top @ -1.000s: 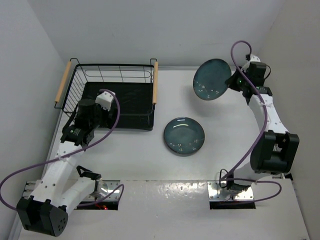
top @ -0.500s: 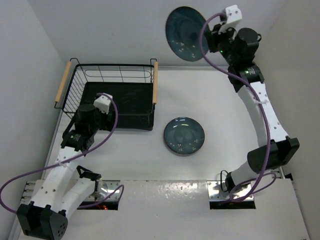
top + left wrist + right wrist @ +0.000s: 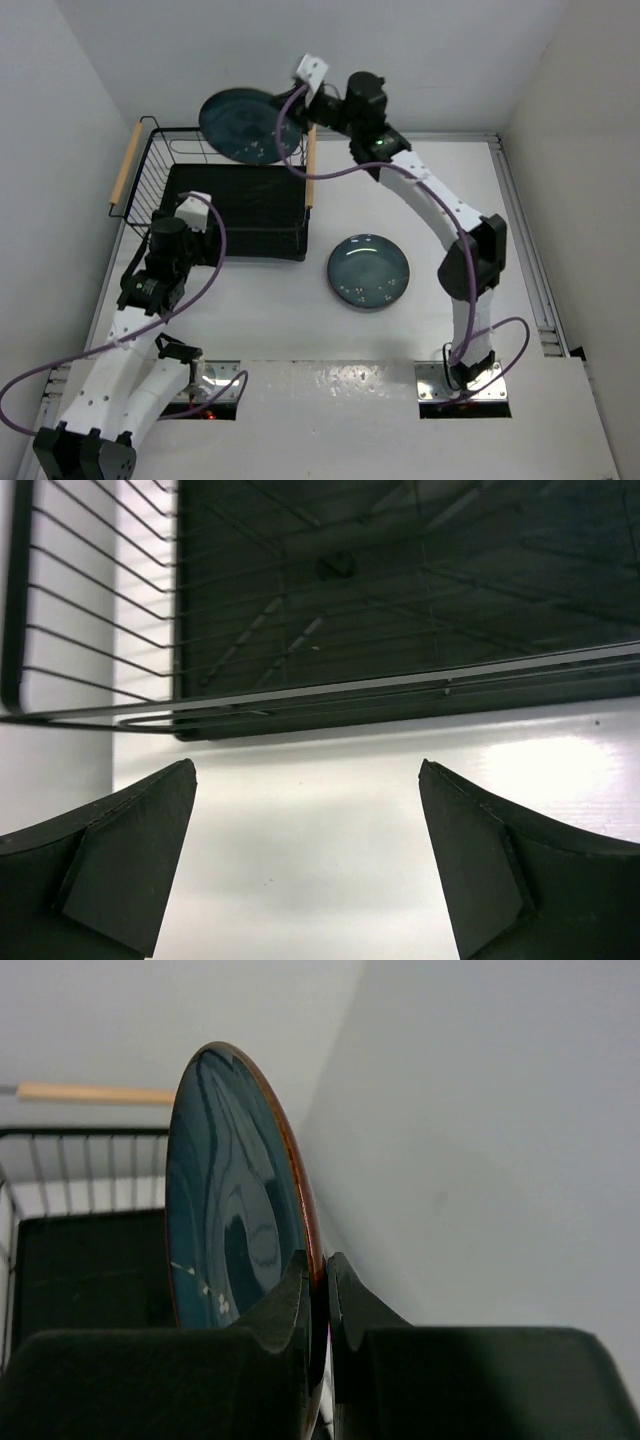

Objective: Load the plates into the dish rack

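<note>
Setting: white table (image 3: 420, 200) closed in by plain pale walls, both arms bolted at its near edge.
Dish rack (image 3: 250, 200): black wire basket on the left half of the table, nothing loaded in it yet.
Held plate (image 3: 235, 125): dark teal, raised on edge above the rack's rear rim, near the rear end of the right wooden handle (image 3: 310, 170). It is not yet lowered between the wires.
Right hand (image 3: 315, 1270): pinched narrow on the held plate's rim. The fingers clamp only the edge, with the disc standing out beyond the fingertips.
Second plate (image 3: 368, 272): flat on the table, right of the rack and well apart from both hands.
Left hand (image 3: 307, 770): spread wide and holding nothing, poised over bare table just short of the rack's near wall.
Risk, grip: an edge-only pinch on glossy ceramic may let the plate swing or slip during the descent.
Risk, contact: the lower rim may strike the rear wire or the handle if the plate comes down off line.
Risk, cable: the right arm's purple cable (image 3: 300, 160) loops just beside the plate and could snag.
Task standing: judged early, with one plate aloft and one waiting.
</note>
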You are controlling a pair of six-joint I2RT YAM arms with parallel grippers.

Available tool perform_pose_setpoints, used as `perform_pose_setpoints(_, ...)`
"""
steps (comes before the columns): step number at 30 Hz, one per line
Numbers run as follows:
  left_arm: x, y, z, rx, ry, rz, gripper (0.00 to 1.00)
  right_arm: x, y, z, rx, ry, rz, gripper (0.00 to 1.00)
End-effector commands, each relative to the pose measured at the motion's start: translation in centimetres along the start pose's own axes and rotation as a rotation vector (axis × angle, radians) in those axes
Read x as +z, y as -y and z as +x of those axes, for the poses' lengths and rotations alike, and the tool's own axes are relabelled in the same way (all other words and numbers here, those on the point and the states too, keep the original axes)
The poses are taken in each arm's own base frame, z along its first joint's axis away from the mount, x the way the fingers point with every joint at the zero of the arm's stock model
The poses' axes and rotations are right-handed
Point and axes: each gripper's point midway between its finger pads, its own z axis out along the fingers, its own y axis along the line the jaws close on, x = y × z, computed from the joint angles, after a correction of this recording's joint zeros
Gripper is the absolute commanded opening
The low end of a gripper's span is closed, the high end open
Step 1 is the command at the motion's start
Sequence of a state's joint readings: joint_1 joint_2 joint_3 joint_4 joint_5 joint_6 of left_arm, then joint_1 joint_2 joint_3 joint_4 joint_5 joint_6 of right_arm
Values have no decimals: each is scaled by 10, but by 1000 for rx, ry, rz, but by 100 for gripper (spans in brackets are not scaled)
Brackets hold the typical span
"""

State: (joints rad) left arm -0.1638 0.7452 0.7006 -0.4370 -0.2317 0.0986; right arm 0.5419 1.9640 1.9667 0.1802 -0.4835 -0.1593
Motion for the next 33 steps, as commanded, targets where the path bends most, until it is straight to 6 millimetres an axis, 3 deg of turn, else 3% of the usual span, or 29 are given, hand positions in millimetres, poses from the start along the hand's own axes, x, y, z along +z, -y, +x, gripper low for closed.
perform_pose_setpoints(1,-20,-17,-18,-59,98,-71,98,19,-16,-69,-218,240,-42,0)
perform_pose_setpoints(6,-36,-15,-28,-67,199,-43,98,44,-38,-17,-205,154,-43,0)
perform_pose_setpoints(8,-36,-13,-27,-66,202,-31,98,50,-49,-5,-198,136,-54,0)
perform_pose_setpoints(9,-36,-13,-27,-66,202,-31,98,55,-55,14,-191,103,-56,0)
perform_pose_setpoints(10,-34,-12,-23,-64,193,-30,98,58,-65,21,-200,91,-70,0)
perform_pose_setpoints(14,-31,-14,-19,-62,171,-49,98,61,-79,54,-233,23,-82,0)
perform_pose_setpoints(33,-29,-16,-15,-52,159,-62,98,35,-89,52,-428,-28,-96,0)
